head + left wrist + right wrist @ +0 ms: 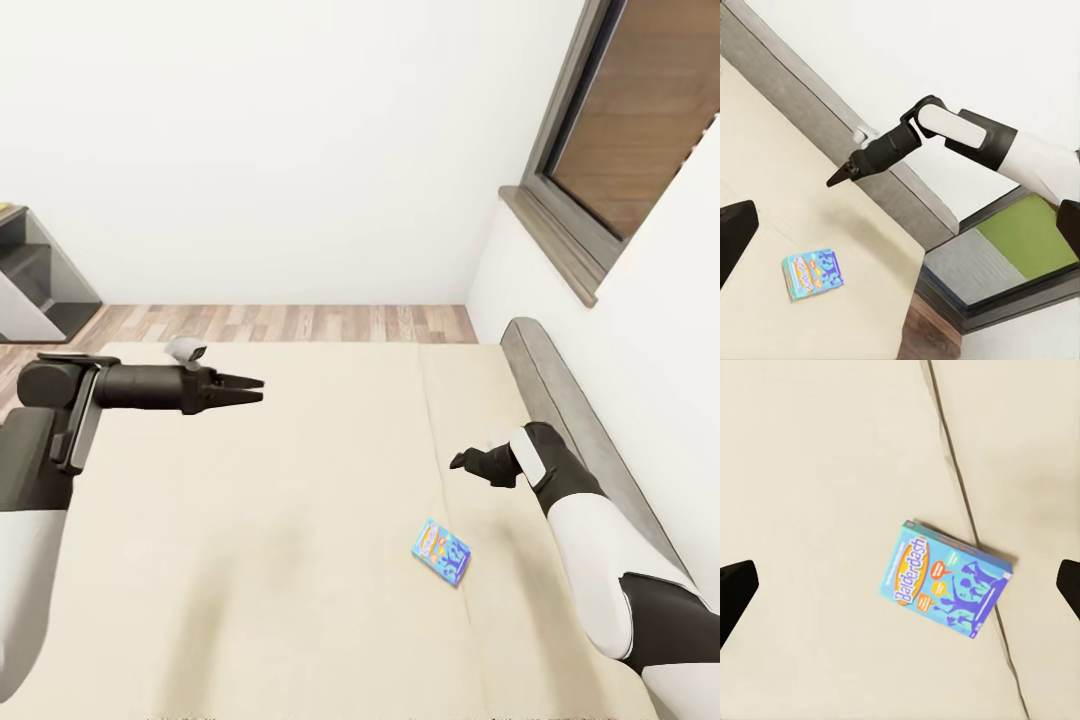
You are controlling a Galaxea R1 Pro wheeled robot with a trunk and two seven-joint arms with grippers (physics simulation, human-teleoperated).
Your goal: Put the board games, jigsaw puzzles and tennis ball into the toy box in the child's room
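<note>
One board game, a small flat blue box (441,552) printed "Balderdash", lies flat on the bed's beige mattress (250,520), mostly left of the mattress seam. In the right wrist view the blue box (943,577) sits partly over the seam, straight ahead of my right gripper (902,585). That gripper is open and empty, with its fingertips (736,589) at the frame's edges. In the head view my right gripper (462,462) hovers above the mattress, a little beyond the box. My left gripper (256,390) is open, holds nothing and hangs over the bed's left half, pointing right. The toy box, table and tennis ball are out of view.
A low grey headboard (575,410) runs along the bed's right side against a white wall. Above it is a grey-framed window (610,140). Wood-plank floor (290,322) lies beyond the bed's far edge. A dark shelf unit (40,280) stands at the far left.
</note>
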